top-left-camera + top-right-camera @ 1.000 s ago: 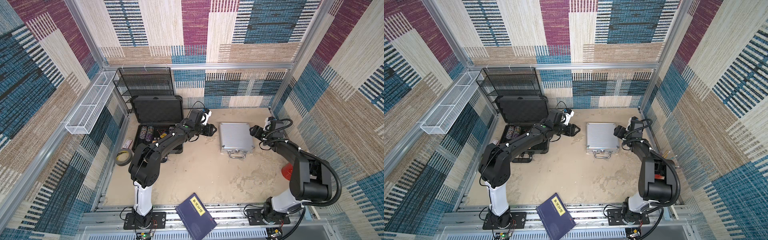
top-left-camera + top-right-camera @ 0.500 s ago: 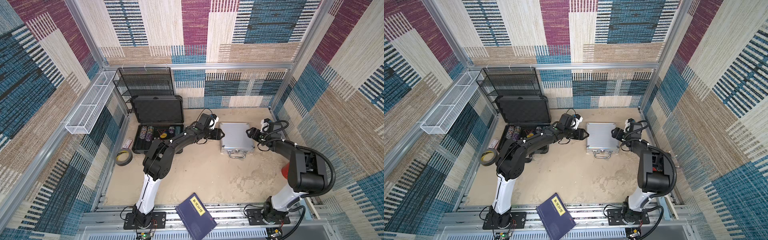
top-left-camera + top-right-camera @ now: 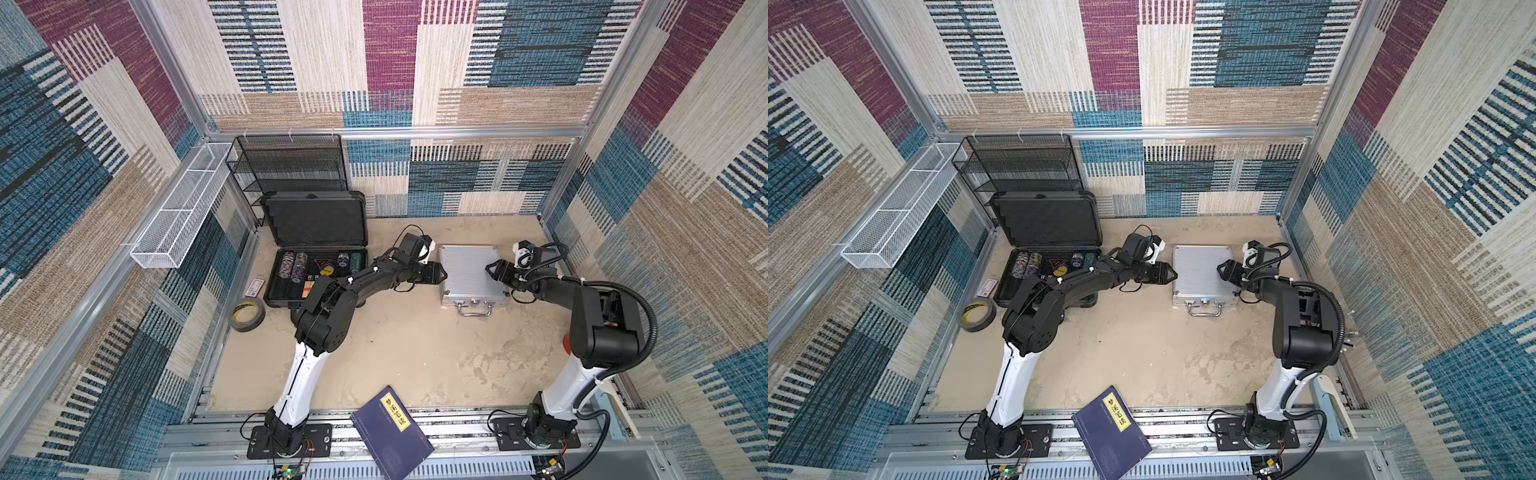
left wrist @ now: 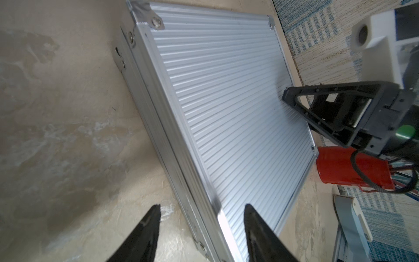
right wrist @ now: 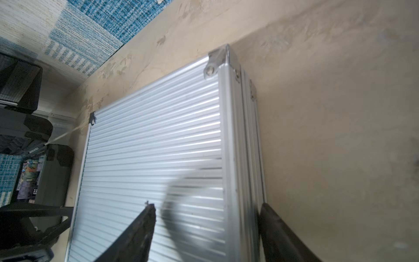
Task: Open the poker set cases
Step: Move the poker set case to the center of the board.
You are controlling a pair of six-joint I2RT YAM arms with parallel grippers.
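Now the left jaws stand spread astride one side of the shut silver case (image 3: pixel 467 270), near the back edge of the surface (image 3: pixel 395 345); the right jaws, spread, straddle its opposite side. At the back-left corner the dark case (image 3: pixel 316 220) lies open, poker chips (image 3: pixel 291 266) inside.

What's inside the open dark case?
In the dark case: rows of poker chips, a yellow disc and a triangle mark on black foam. The left arm covers the tray's front right part; that is unseen.
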